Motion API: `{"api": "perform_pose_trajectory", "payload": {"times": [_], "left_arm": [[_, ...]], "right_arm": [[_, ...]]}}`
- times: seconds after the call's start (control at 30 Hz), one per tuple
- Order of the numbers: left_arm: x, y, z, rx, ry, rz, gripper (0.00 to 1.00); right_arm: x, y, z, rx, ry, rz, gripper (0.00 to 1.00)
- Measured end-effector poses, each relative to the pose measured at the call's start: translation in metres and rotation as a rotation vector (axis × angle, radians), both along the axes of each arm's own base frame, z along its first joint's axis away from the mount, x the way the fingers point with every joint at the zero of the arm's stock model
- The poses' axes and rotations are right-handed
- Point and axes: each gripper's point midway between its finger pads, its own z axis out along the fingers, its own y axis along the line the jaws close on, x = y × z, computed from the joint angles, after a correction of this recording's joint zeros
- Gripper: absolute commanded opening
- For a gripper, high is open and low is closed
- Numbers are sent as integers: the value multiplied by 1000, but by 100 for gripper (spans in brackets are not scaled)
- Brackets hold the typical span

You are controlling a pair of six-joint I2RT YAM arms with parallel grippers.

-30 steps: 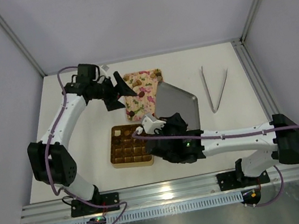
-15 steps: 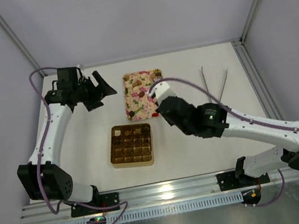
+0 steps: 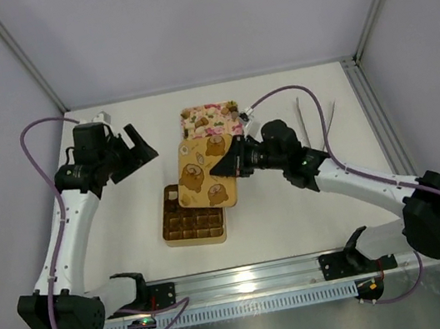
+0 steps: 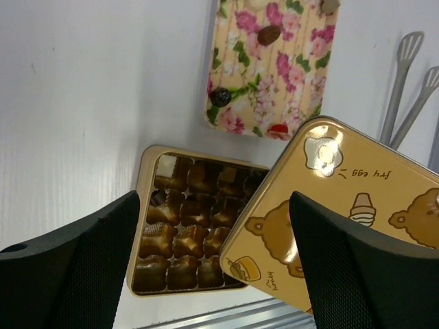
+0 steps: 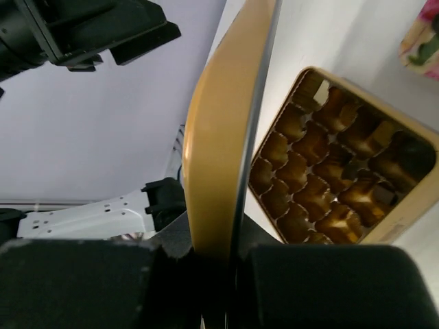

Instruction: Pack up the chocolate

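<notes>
The gold box (image 3: pixel 183 236) holds several brown chocolates (image 4: pixel 180 240) in its grid of cells. More chocolate pieces (image 4: pixel 269 34) lie on the pink flowered tray (image 3: pixel 194 112). My right gripper (image 3: pixel 230 165) is shut on a gold lid printed with bears (image 3: pixel 203 173). It holds the lid tilted above the box's far right part. The right wrist view shows the lid (image 5: pixel 226 130) edge-on between the fingers (image 5: pixel 75 288), with the box (image 5: pixel 341 179) beyond. My left gripper (image 3: pixel 133 149) is open and empty, left of the tray. In its wrist view (image 4: pixel 214 205) the box (image 4: pixel 139 205) and the lid (image 4: pixel 343 199) lie below.
Metal tongs (image 3: pixel 319 127) lie at the right of the table and also show in the left wrist view (image 4: pixel 405 75). The tray (image 4: pixel 298 82) sits just beyond the box. An aluminium rail (image 3: pixel 247 278) runs along the near edge.
My right arm has turned the bear lid face up and moved it a little left to above the box. My left gripper has pulled back left, away from the tray.
</notes>
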Motion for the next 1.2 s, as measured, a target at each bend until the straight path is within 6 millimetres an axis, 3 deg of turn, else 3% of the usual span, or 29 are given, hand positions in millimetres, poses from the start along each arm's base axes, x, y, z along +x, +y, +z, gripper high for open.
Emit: {"api": "perform_pose_trajectory", "payload": {"times": [0.13, 0.3, 0.8, 1.0, 1.2], "left_arm": [[-13, 2, -35, 18, 91, -4, 88], [-23, 4, -55, 27, 143, -7, 88], [-36, 7, -81, 52, 197, -15, 88], [-39, 7, -90, 54, 214, -17, 87], [-43, 6, -101, 47, 237, -25, 87]], "right_arm": [[-6, 15, -21, 101, 128, 44, 4], [-6, 27, -21, 220, 173, 74, 4], [-16, 63, -68, 274, 275, 140, 4], [-25, 59, -101, 247, 341, 132, 4], [-26, 61, -107, 261, 347, 138, 4]]}}
